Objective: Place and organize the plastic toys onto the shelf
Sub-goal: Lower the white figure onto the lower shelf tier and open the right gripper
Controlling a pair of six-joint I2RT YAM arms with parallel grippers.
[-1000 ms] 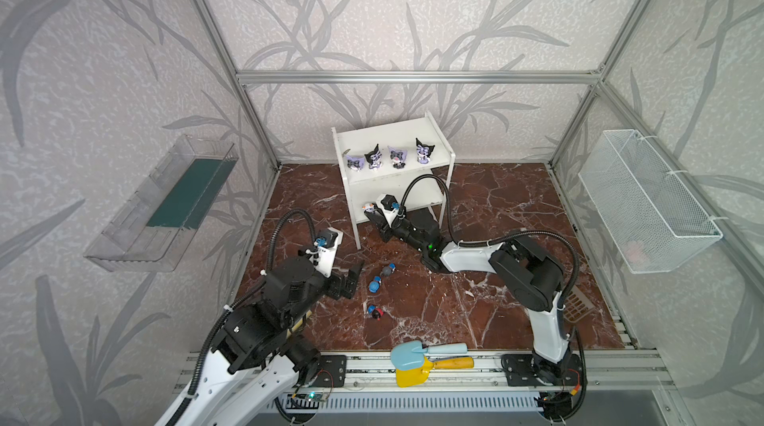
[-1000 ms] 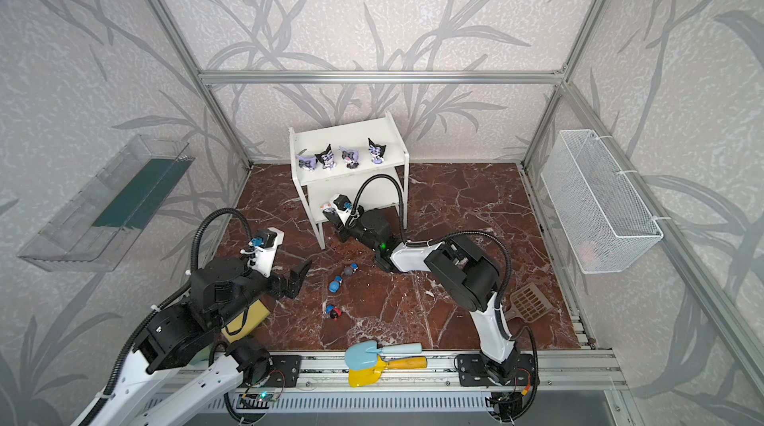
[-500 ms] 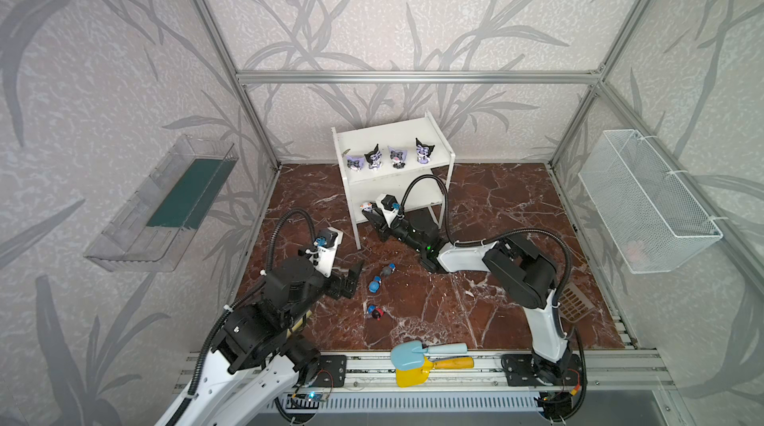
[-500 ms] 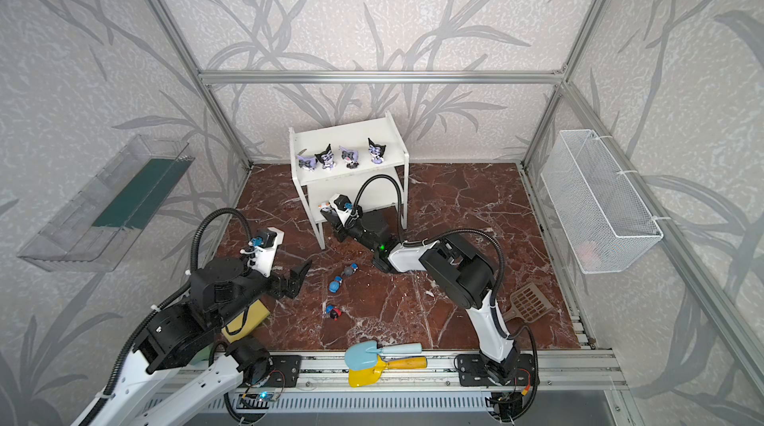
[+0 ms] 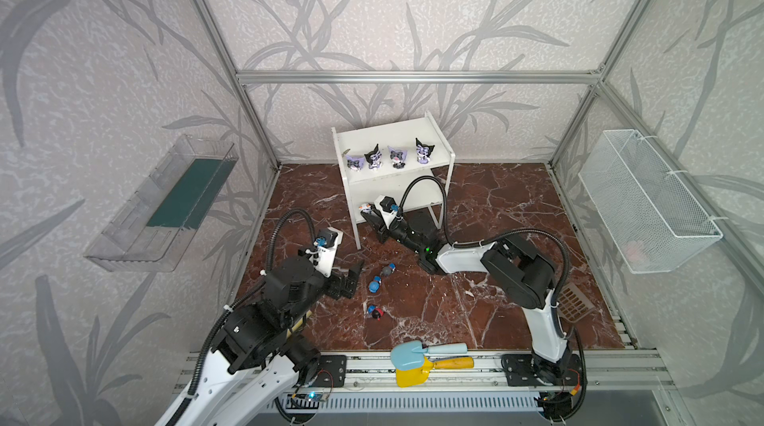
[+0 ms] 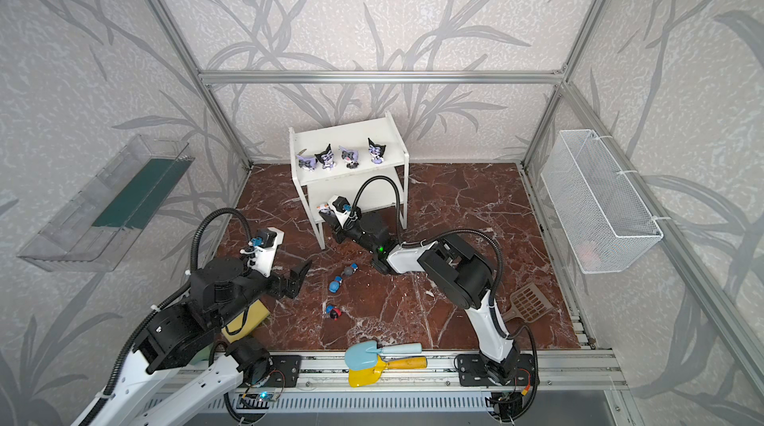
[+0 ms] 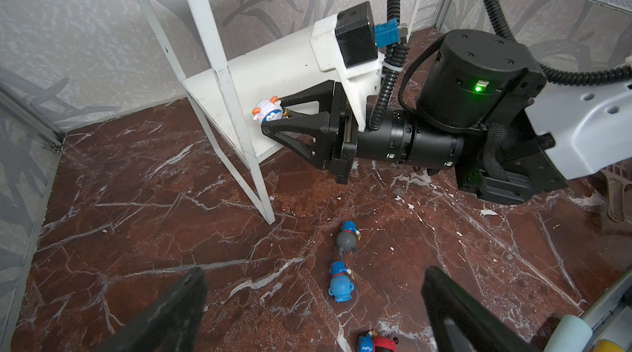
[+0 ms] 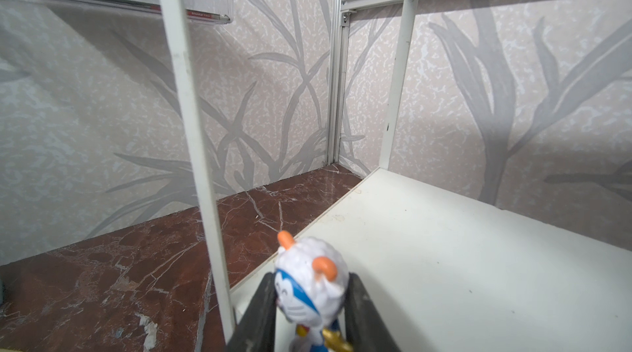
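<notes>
The white shelf (image 5: pixel 432 142) (image 6: pixel 388 138) stands at the back, with four purple figurines (image 5: pixel 373 157) in a row on its top board. My right gripper (image 5: pixel 367 213) (image 7: pixel 273 113) (image 8: pixel 312 282) is shut on a white toy with orange horns (image 7: pixel 268 112) (image 8: pixel 311 285), holding it upright over the lower board's (image 8: pixel 478 265) left front corner. On the floor lie a grey toy (image 5: pixel 387 270) (image 7: pixel 347 239), a blue toy (image 5: pixel 374 285) (image 7: pixel 338 285) and a red toy (image 5: pixel 376 313) (image 7: pixel 378 343). My left gripper (image 5: pixel 351 279) (image 7: pixel 314 275) hovers open just left of them.
A blue shovel (image 5: pixel 426 351) and a yellow shovel (image 5: pixel 413 374) lie on the front rail. A yellow sponge (image 6: pixel 246 318) sits under my left arm. A brown scoop (image 6: pixel 531 302) lies at the right. A wire basket (image 5: pixel 645 200) and a clear tray (image 5: pixel 165 204) hang on the side walls.
My right arm's elbow has swung a little, and its gripper has edged slightly left along the lower board with the white toy. The left arm has stayed still.
</notes>
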